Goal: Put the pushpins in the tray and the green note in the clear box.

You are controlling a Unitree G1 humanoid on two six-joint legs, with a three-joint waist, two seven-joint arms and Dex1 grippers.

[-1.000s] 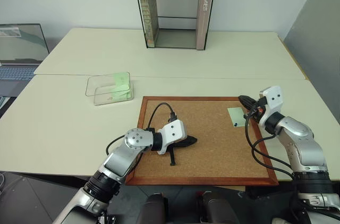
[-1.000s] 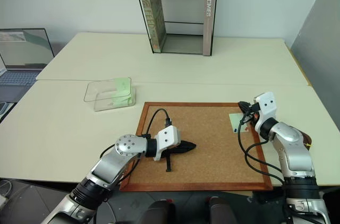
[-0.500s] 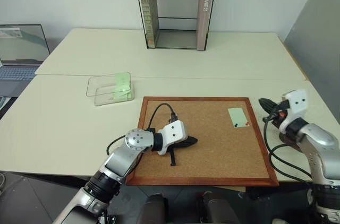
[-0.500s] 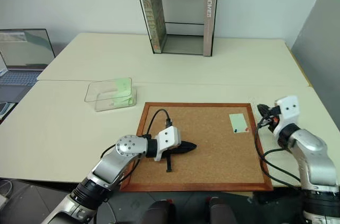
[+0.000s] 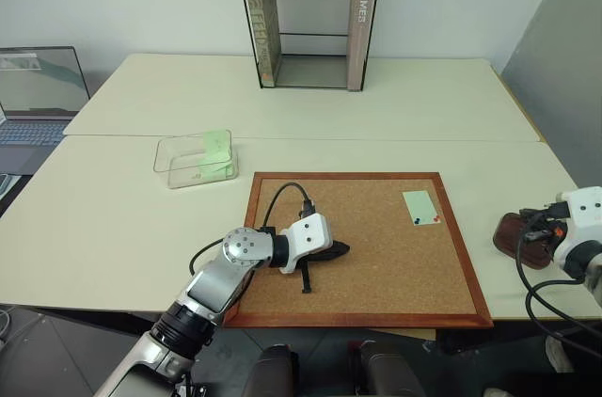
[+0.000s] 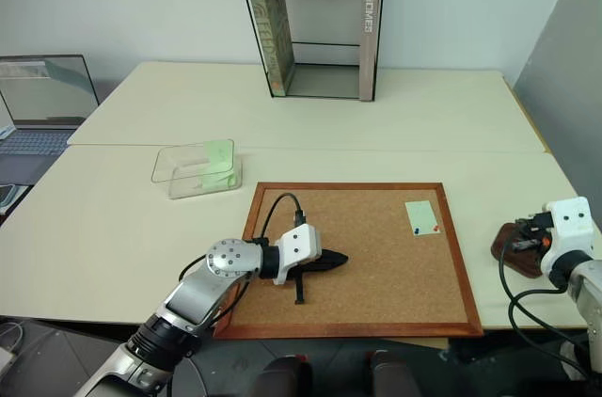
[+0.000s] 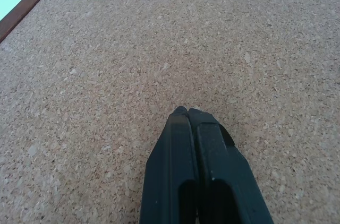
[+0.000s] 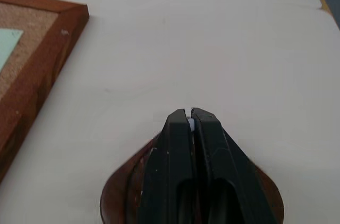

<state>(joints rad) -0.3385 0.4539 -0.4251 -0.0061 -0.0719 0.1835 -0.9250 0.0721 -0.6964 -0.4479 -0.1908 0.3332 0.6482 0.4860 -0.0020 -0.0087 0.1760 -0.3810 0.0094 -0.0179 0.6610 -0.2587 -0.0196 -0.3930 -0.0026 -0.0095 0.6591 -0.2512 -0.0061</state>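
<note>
Left eye view: clear box (image 5: 195, 160) holds a green slip (image 5: 216, 150); both tools closed, the left empty, the right holding a small pale pushpin.

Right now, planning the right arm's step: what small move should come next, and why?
Probably carry the right gripper from the tray to the green note and open it by the red pushpin: it hangs shut over the tray, and the red pushpin and the dark pushpin sit on the note.

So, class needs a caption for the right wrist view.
Shut right claw above the tray, corkboard corner alongside.
</note>
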